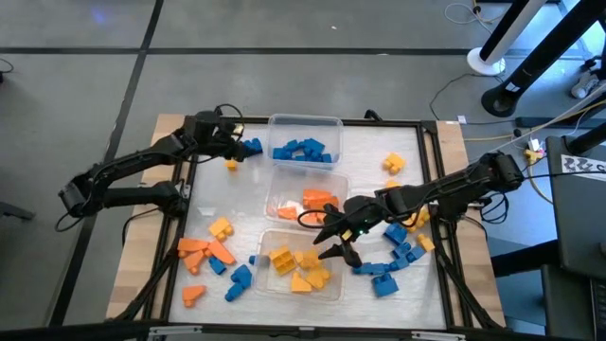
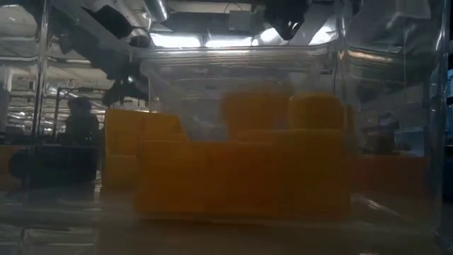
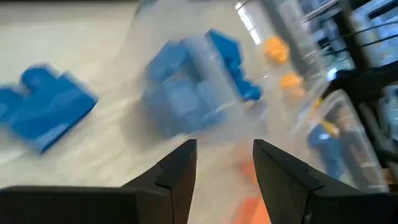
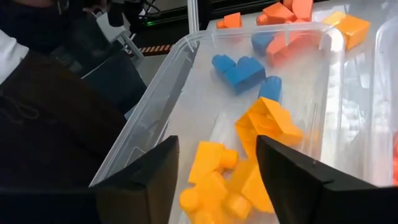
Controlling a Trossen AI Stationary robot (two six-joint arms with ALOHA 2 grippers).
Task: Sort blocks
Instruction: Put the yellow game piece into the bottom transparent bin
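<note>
While blocks (image 1: 220,252) litter it, the table (image 1: 369,161) stands on grey floor (image 1: 284,57).

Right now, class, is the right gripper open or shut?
Open. The right gripper hangs over the tub of yellow blocks, a clear gap between its fingers, nothing held.

Robotics lab or test workshop. Framed work table (image 1: 284,128) on grey tiled floor. Beyond right gripper (image 1: 333,237), toward far corner: white-and-black stand bases (image 1: 502,80), loose cables (image 1: 559,118), printed marker tag (image 1: 582,164). Low view: overhead strip lights (image 2: 205,39), metal racks behind clear tub (image 2: 248,64). Person in dark clothing (image 4: 43,118) just past right gripper, at table edge.
</note>
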